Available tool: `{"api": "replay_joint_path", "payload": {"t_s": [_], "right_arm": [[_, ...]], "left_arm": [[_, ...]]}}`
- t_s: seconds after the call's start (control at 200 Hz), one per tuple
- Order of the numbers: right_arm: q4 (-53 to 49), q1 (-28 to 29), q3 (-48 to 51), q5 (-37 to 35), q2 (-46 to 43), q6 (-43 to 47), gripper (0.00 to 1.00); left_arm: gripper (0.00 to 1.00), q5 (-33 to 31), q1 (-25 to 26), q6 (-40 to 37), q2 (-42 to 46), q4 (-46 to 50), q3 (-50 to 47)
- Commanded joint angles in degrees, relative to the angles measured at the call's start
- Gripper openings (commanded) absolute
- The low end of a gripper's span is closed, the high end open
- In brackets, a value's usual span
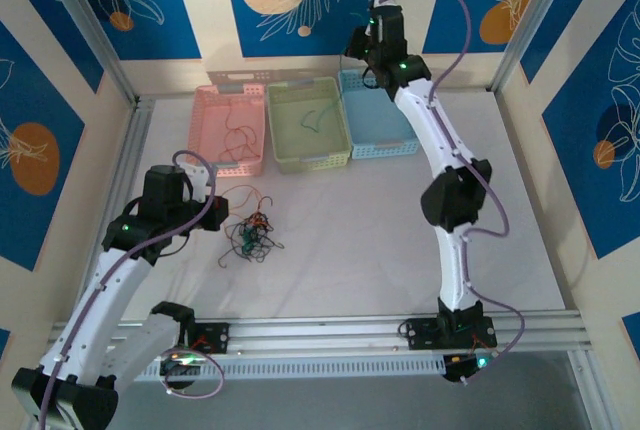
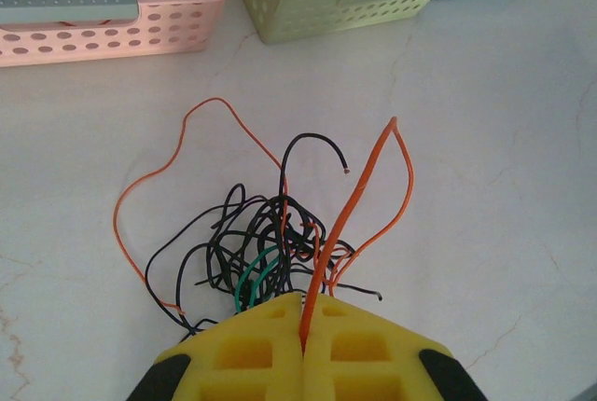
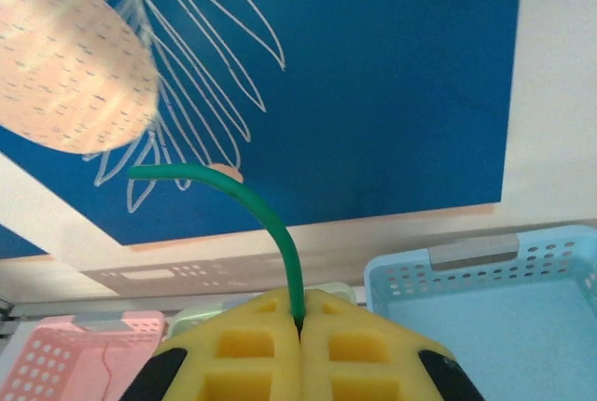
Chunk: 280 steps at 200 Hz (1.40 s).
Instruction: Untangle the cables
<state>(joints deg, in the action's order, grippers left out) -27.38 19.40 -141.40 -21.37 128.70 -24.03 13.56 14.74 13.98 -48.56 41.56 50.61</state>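
- left gripper [image 2: 303, 350] pinched tight on one orange wire [image 2: 350, 200], which sticks up out of the tangled cables [image 2: 256, 252] (they sit in front of the green basket [image 2: 326, 5])
- right gripper [image 3: 300, 322] clamped on a green wire [image 3: 270, 219], raised by that basket's far right corner

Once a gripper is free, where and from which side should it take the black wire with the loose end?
Probably grip the black wire on its arch just behind the loose end, coming from above, on the far side of the clump. There it curves apart from other strands; lower down it is crossed and buried.
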Motion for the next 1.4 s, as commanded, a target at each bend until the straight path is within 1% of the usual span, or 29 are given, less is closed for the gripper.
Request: {"api": "replay_joint_path", "payload": {"t_s": [0.0,0.115,0.22,0.4,0.56,0.65,0.74,0.86,0.965,1.151,1.281,1.366,1.396], "right_arm": [[-11.2,-0.1,-9.3,3.3,7.0,-2.3,0.00],[-8.9,1.9,-9.0,8.9,9.7,-0.3,0.00],[-7.7,4.2,-7.0,9.2,11.1,2.6,0.00],[-7.6,6.1,-3.0,10.0,13.5,3.3,0.00],[-8.8,7.2,-2.6,15.3,16.3,3.8,0.00],[-9.9,8.1,-3.0,14.4,17.8,4.6,0.00],[-11.0,8.1,-3.0,14.3,19.5,3.3,0.00],[-12.2,8.3,-3.1,15.7,22.0,2.0,0.00],[-12.5,9.2,-3.1,16.2,23.6,2.7,0.00],[-12.8,9.7,-3.6,15.9,24.4,2.5,0.00],[-14.6,9.5,-6.4,15.8,24.4,3.3,0.00],[-16.6,9.4,-9.2,14.9,23.9,4.4,0.12],[-17.3,9.3,-9.8,14.5,23.6,4.7,0.19]], "left_arm": [[0.00,2.0,-0.3,-1.1,-0.4,-0.1,-0.8],[0.00,2.5,-0.3,-1.1,-0.7,0.0,-0.8],[0.00,2.3,-0.3,-1.0,-0.2,-0.1,-0.8],[0.00,2.6,-0.3,-1.1,-0.1,-0.1,-0.9],[0.00,2.8,-0.3,-1.1,-0.1,-0.2,-0.9],[0.00,3.0,-0.3,-1.0,0.0,-0.2,-0.9],[0.00,3.2,-0.4,-1.0,0.0,-0.3,-0.9],[0.00,3.3,-0.3,-1.1,-0.1,-0.3,-0.9],[0.00,3.4,-0.3,-1.0,-0.1,-0.3,-1.0],[0.00,3.4,-0.3,-1.0,-0.2,-0.3,-1.0],[0.00,3.4,-0.3,-1.1,-0.1,-0.3,-1.0],[0.00,3.4,-0.3,-1.0,-0.1,-0.3,-1.0],[0.00,3.4,-0.3,-1.0,-0.1,-0.3,-1.0]]}}
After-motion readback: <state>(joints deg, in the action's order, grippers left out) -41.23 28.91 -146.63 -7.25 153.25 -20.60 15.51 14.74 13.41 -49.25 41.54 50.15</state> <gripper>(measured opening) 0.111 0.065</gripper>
